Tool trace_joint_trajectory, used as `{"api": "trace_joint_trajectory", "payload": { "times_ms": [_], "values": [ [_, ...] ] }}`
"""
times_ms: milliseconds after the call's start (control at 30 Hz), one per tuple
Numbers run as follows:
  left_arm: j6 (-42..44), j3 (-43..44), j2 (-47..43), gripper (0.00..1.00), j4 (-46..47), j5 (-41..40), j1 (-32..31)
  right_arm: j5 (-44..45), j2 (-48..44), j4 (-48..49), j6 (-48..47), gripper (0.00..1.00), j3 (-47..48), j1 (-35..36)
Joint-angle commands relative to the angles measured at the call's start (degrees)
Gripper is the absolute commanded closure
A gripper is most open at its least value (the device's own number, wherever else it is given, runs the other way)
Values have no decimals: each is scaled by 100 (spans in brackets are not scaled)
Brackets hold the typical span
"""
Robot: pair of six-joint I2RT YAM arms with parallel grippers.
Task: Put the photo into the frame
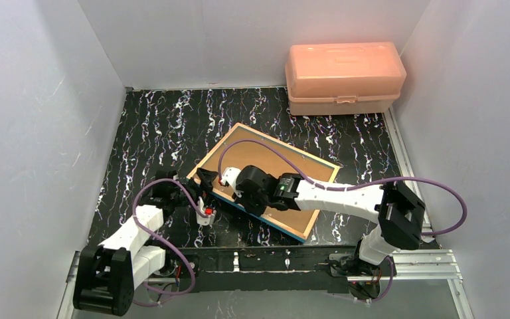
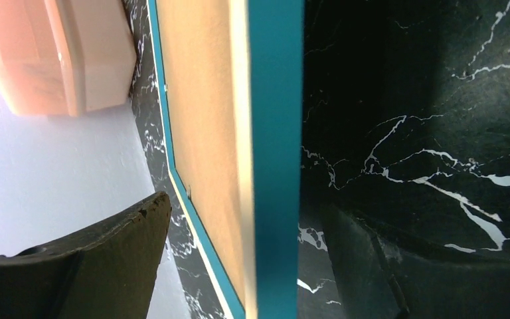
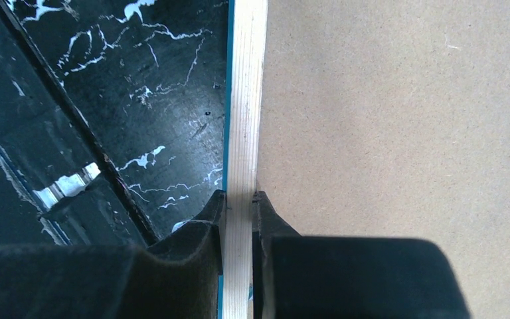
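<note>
One frame (image 3: 242, 100) edge pinched in right gripper (image 3: 239, 203); left gripper (image 1: 199, 199) spread alongside.

Grips the pale wooden edge of the frame (image 3: 246, 100) with the right gripper (image 3: 238, 205), one dark fingertip (image 3: 207, 222) pressed to each side. Shows that edge running straight ahead from between the tips, with a thin blue line down its left side. Right of the fingers, fills with a plain brown backing board (image 3: 398, 133) set inside the edge. Left of the fingers, looks down on the black table (image 3: 166, 80), veined with white and crossed by a dark slanting strip (image 3: 73, 113).
</note>
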Motion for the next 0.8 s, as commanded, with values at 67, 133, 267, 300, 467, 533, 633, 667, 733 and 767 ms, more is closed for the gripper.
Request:
{"api": "trace_joint_trajectory", "payload": {
  "times_ms": [67, 133, 267, 300, 467, 533, 633, 667, 733, 767],
  "values": [
    [741, 150, 413, 22, 371, 220, -114, -158, -437, 117, -83, 99, 602, -21],
    [725, 247, 434, 27, 409, 201, -142, -192, -451, 78, -88, 99, 626, -30],
    [477, 552, 426, 55, 339, 169, -166, -346, -503, 57, -197, 97, 614, -39],
    [427, 604, 410, 63, 323, 164, -170, -331, -516, 54, -198, 93, 616, -39],
    [33, 731, 110, 78, 193, 257, -187, 153, -599, -175, -425, 60, 785, -39],
    [-165, 838, -46, 78, -131, 289, -188, 439, -717, -287, -531, 52, 888, -39],
    [-447, 1129, -205, 79, -722, 317, -197, 694, -752, -596, -760, 43, 1155, 3],
    [-515, 1207, -251, 79, -886, 336, -197, 809, -748, -717, -841, 35, 1257, 50],
    [-656, 1416, -347, 79, -1210, 375, -197, 1049, -732, -958, -987, 6, 1367, 172],
    [-704, 1523, -361, 79, -1414, 394, -197, 1144, -706, -1051, -1042, 2, 1424, 237]
  ]
}}
